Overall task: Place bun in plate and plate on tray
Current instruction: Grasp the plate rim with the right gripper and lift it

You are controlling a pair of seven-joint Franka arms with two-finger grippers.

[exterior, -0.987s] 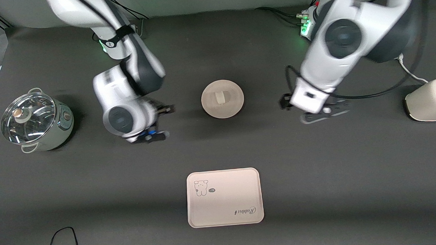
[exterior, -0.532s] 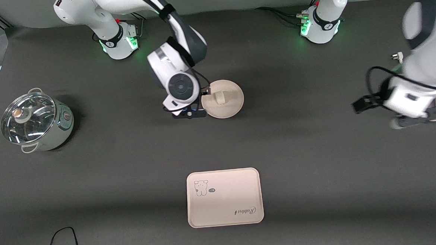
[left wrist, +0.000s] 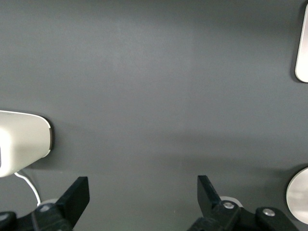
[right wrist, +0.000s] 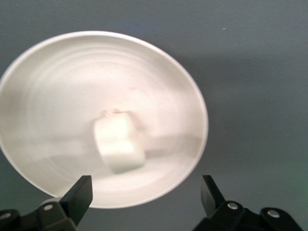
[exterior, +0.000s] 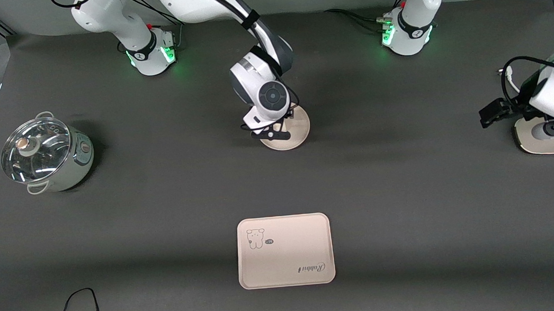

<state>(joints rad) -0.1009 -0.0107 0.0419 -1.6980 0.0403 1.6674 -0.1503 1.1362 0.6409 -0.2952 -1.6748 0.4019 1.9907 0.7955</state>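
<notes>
Bun [right wrist: 118, 143]: small off-white lump lying in the middle of the plate; seen in the right wrist view, hidden by the arm in the front view.
Plate [exterior: 299, 130]: round cream-white dish on the counter [exterior: 403, 206], midway between the two arm bases' ends, well apart from the tray and farther from the front camera than it; partly covered by the right arm in the front view.
Tray [exterior: 286, 251]: cream-pink rectangle with rounded corners, cartoon animal and script on its face; nearest of the task's things to the front camera, bare.
Right gripper [right wrist: 147, 195]: over the plate, its fingers [right wrist: 79, 195] spread wide with one fingertip over the plate's rim and the other over the bare counter; holding nothing.
Left gripper [left wrist: 143, 192]: at the left arm's end of the counter, over the toaster [exterior: 542, 142]; its fingers [left wrist: 77, 195] spread wide with only dark counter between them; this arm waits.
Pot [exterior: 44, 153]: pale green, glass-lidded, at the right arm's end of the counter.
Cable [exterior: 78, 305]: black loop at the counter's edge nearest the front camera.
</notes>
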